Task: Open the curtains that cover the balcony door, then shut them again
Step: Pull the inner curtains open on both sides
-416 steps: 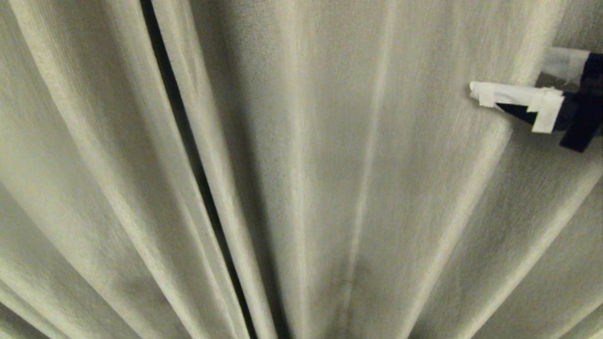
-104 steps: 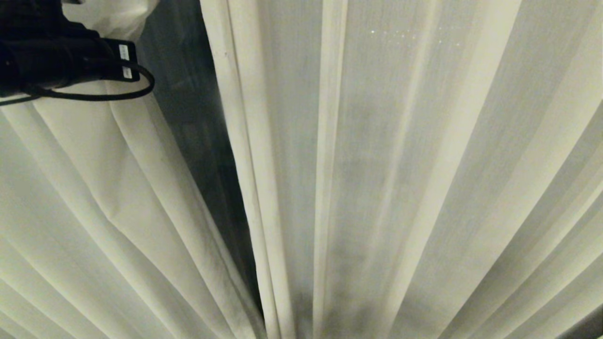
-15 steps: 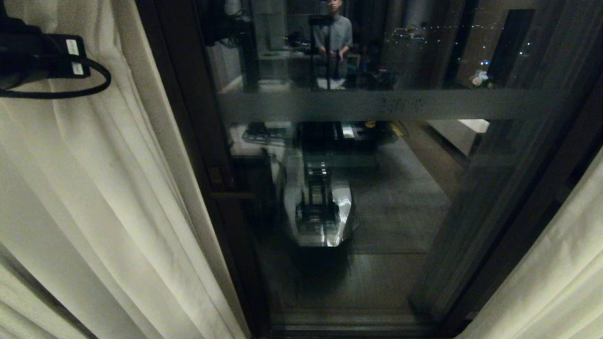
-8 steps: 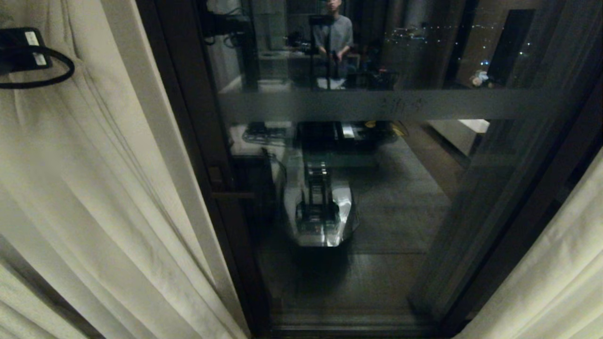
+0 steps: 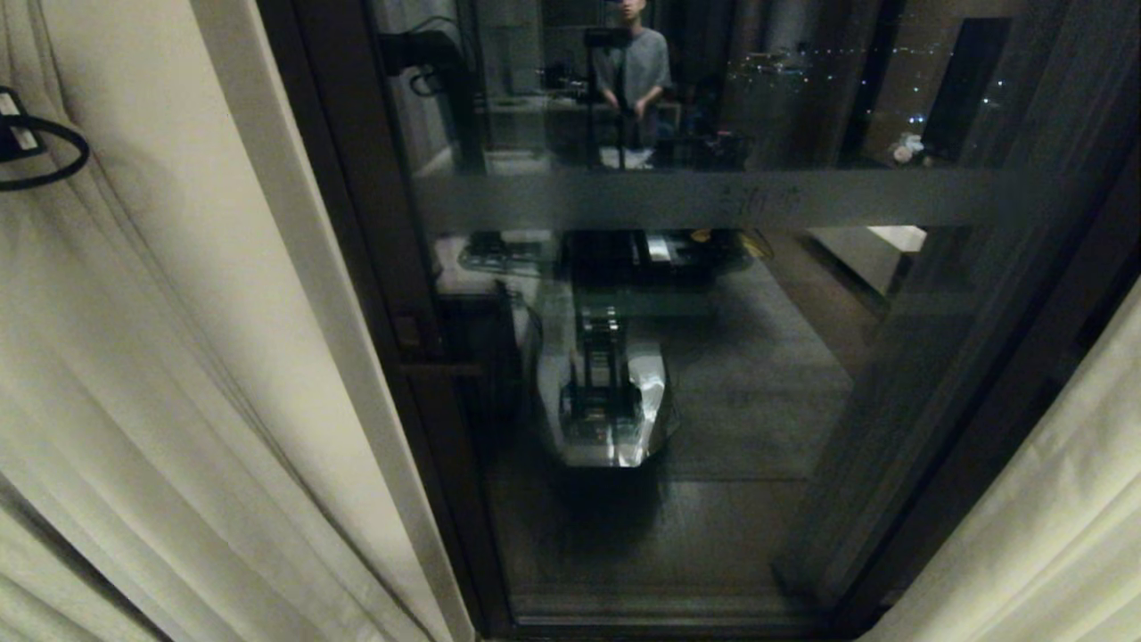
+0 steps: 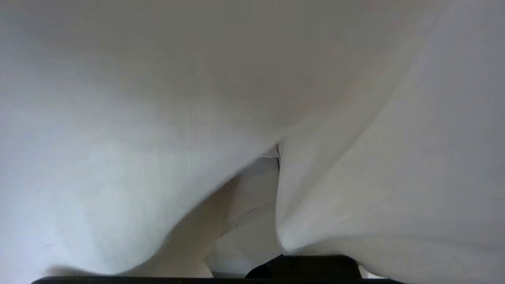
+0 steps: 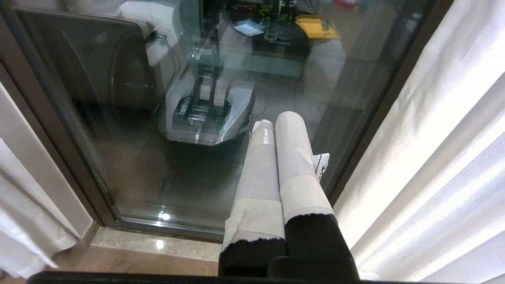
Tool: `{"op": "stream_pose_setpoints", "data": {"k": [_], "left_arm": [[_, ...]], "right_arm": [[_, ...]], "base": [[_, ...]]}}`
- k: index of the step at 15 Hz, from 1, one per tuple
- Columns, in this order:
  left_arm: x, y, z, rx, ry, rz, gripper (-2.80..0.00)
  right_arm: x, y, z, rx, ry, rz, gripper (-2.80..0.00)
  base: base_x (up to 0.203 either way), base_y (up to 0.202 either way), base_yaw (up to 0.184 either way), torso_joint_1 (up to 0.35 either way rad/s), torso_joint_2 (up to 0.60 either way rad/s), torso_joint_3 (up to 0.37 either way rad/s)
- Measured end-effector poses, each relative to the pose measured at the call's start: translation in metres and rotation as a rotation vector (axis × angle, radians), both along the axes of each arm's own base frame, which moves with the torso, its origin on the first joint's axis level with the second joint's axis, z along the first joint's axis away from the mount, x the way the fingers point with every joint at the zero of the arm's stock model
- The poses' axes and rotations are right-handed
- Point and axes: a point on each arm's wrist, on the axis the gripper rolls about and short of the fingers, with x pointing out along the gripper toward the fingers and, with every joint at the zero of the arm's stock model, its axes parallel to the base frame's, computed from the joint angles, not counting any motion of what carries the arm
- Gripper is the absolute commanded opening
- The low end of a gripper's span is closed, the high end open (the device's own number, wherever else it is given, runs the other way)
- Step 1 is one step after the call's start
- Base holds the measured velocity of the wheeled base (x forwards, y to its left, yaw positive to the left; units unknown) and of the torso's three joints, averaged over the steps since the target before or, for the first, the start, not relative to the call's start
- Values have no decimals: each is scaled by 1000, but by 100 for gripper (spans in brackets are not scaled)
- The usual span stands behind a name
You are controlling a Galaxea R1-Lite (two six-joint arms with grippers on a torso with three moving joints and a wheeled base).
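Curtains: I see the curtains [image 5: 178, 374] drawn apart to both sides of the balcony door [image 5: 677, 357]; one panel hangs at its left, one at its lower right.
Balcony door: dark frame and glass uncovered between the panels, a frosted band [image 5: 713, 198] across the pane.
Reflection: my robot's base [image 5: 606, 401] and a standing person [image 5: 635, 71] show in the door's glass.
Left gripper: out at the left panel, only a black cable loop [image 5: 45, 160] showing against it; the left gripper [image 6: 272, 173] has its fingers pressed together on curtain fabric.
Right gripper: the right gripper [image 7: 276, 122] faces the door's lower glass, taped fingers [image 7: 294, 157] pressed together, pinching nothing.
Sill: a pale stone sill [image 7: 158, 244] runs below the door.
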Motion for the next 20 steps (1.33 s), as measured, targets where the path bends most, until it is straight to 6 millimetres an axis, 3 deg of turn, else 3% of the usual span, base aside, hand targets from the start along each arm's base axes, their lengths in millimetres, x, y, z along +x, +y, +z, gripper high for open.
{"op": "stream_pose_setpoints", "data": {"k": [5, 15, 20], "left_arm": [[8, 31, -15, -50, 9, 78, -280], [24, 85, -23, -121, -78, 194, -280], [22, 111, -35, -180, -111, 264, -280]], "right_arm": [[0, 0, 0, 0, 0, 0, -280], [0, 0, 0, 0, 0, 0, -280], [0, 0, 0, 0, 0, 0, -280]], "base": [[0, 0, 0, 0, 0, 0], [0, 0, 0, 0, 0, 0], [0, 0, 0, 0, 0, 0]]}}
